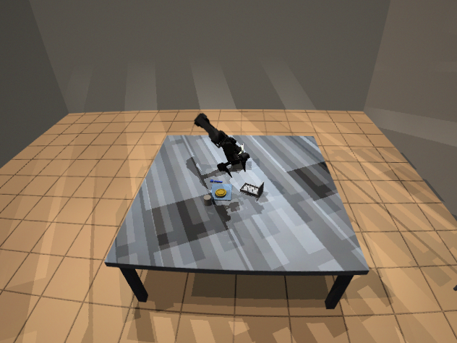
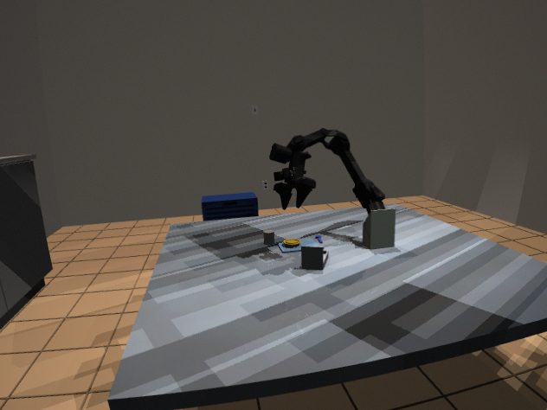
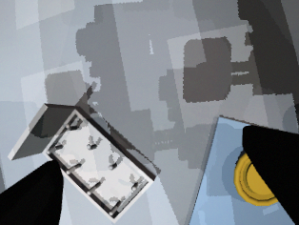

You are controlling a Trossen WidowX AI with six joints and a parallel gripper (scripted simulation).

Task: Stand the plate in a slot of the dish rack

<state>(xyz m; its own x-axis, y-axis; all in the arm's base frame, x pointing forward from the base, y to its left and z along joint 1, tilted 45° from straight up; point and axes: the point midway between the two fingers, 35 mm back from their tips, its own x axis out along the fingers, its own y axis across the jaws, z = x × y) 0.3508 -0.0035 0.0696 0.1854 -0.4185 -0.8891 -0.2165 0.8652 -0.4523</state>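
Observation:
A yellow round plate (image 1: 220,192) (image 2: 291,242) (image 3: 249,183) lies flat on the blue mat (image 1: 228,187) (image 2: 309,243) (image 3: 224,133). In the wrist view, one black finger hides its right part. The small dish rack (image 1: 261,189) (image 2: 312,257) (image 3: 86,192) stands beside the mat, with a pale floor, several short upright rails and a raised panel at one end. No plate is in it. My gripper (image 1: 238,174) (image 2: 291,208) (image 3: 153,153) is open and empty. It points down, high above the table, and touches neither plate nor rack.
A small grey cup (image 1: 207,200) (image 2: 268,237) stands close to the mat's corner, near the plate. A small blue object (image 1: 216,181) (image 2: 318,239) lies at the mat's arm-side edge. A pale block (image 2: 382,229) stands at the arm's base.

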